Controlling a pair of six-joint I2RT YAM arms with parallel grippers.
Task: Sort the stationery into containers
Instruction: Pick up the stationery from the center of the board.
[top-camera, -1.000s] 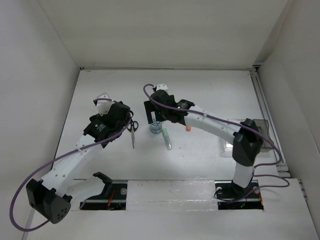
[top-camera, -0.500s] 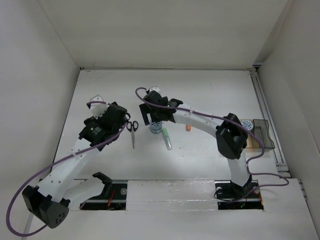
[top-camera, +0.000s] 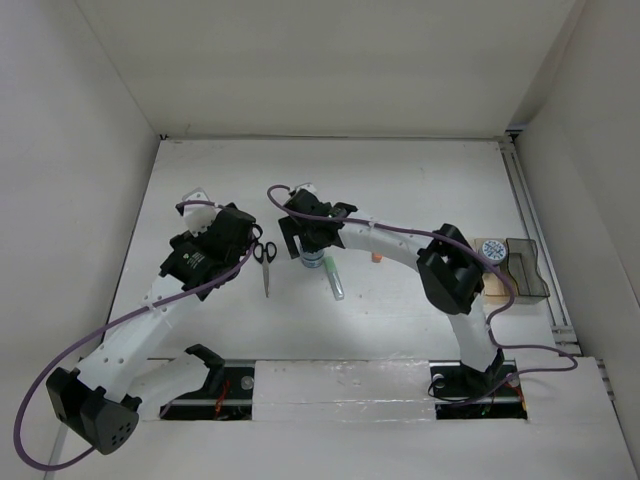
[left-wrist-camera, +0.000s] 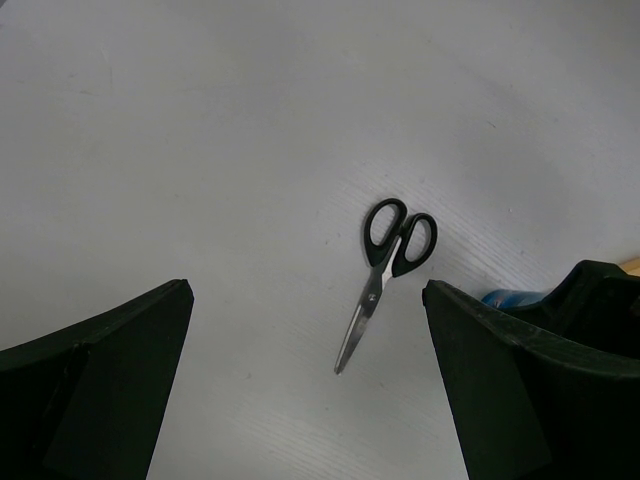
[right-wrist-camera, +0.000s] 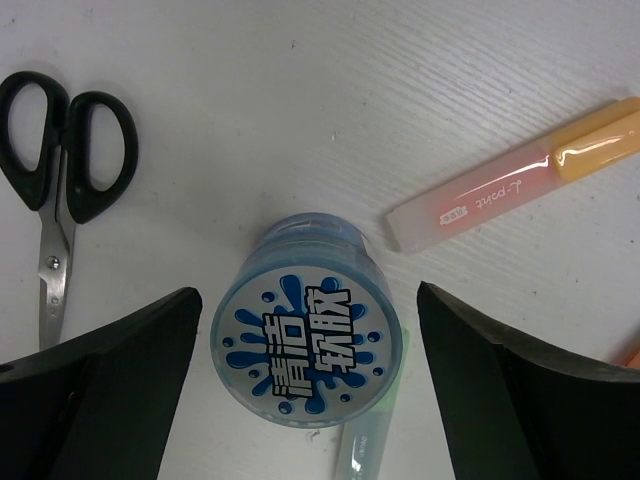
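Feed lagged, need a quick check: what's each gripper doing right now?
Left gripper: open, empty, above the scissors.
Right gripper: open, fingers either side of the blue-and-white cylinder, not touching it.

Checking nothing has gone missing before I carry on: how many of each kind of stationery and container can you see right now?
Scissors: 1
Patterned cylinders: 2
Marker pens: 3 (pink-orange marker, pale green marker, orange marker)
Boxes: 2 (clear box, wooden box)
Total: 8
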